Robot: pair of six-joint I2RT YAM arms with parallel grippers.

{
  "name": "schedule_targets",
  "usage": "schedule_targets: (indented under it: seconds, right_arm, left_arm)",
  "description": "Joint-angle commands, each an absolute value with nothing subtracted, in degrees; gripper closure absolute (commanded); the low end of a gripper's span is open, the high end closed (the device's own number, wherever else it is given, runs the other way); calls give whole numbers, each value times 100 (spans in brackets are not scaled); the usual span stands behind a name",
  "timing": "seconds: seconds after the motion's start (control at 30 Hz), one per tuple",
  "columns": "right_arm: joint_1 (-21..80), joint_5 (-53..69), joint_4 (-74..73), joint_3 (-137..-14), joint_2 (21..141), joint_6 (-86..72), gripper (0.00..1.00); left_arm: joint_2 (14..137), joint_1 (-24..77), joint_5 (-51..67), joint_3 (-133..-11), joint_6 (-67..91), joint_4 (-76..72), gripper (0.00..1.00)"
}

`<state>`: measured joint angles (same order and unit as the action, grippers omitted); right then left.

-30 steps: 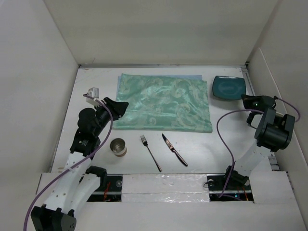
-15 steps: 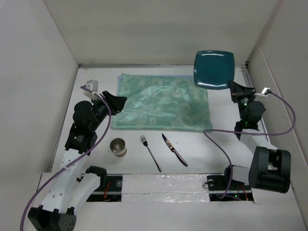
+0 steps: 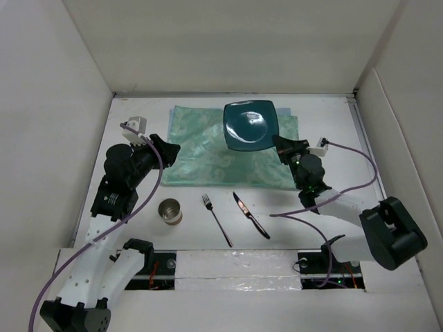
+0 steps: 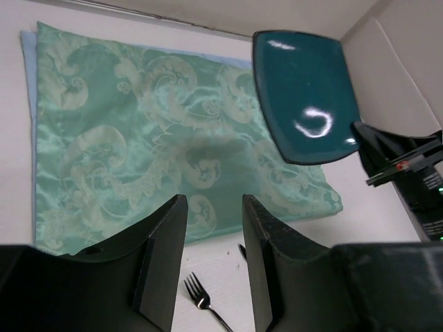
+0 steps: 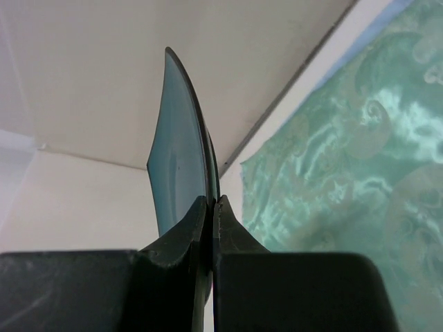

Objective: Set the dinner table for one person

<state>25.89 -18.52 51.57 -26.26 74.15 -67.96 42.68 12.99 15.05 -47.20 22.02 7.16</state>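
Presently the worktop (image 3: 325,207) carries the mat (image 3: 201,149) toward its far side. The plate (image 3: 250,124) is held aloft over the mat's right part, its near rim clamped in the right tool (image 3: 279,144). Judged step: seating the plate. Recommend centring it over the mat, levelling, lowering until flat, then releasing. The left tool (image 4: 212,204), fingers apart and empty, hovers at the mat's left edge. Cup (image 3: 170,211), knife (image 3: 250,215) and fork (image 3: 217,219) lie nearer, off the mat.

A glossy teal square plate (image 3: 250,126) hung above the far right part of the pale green patterned cloth placemat (image 3: 201,149), whose middle lay uncovered. A round metal cup (image 3: 169,211), steel fork (image 3: 216,219) and steel knife (image 3: 250,215) lined the white dinner table's (image 3: 332,114) near strip.
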Motion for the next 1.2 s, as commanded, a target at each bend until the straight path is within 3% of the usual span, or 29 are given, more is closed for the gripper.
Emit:
schedule_targets:
  seconds: [0.0,0.2,0.67,1.07,1.13,1.17]
  right_arm:
    - [3005,-3303,6469,-2935,7680,-7110,100]
    - [3365,-3709,7206,-2988,8795,-7479,100]
    - [3691,-3823,7637,-3551,10123,-7953,100]
    - [3700,-3260,6820,-3841,10731,-8534,100]
    - [3700,-3278,6707,-3736,10679,-8517,92]
    - [3700,-3270,6636,-3727,10653,-8517,83]
  left_arm:
    - [4008,1257,1442,-4667,2021,624,65]
    - [3867,1257,1389,-4632,2030,633,65]
    - [3937,1257,1503,-4632,2030,633,65]
    - [3929,1257,1468,-4632,2021,642,65]
    - [3929,1257,1468,-4640,2013,650,65]
    - [3937,1257,1459,-4641,2021,650,65]
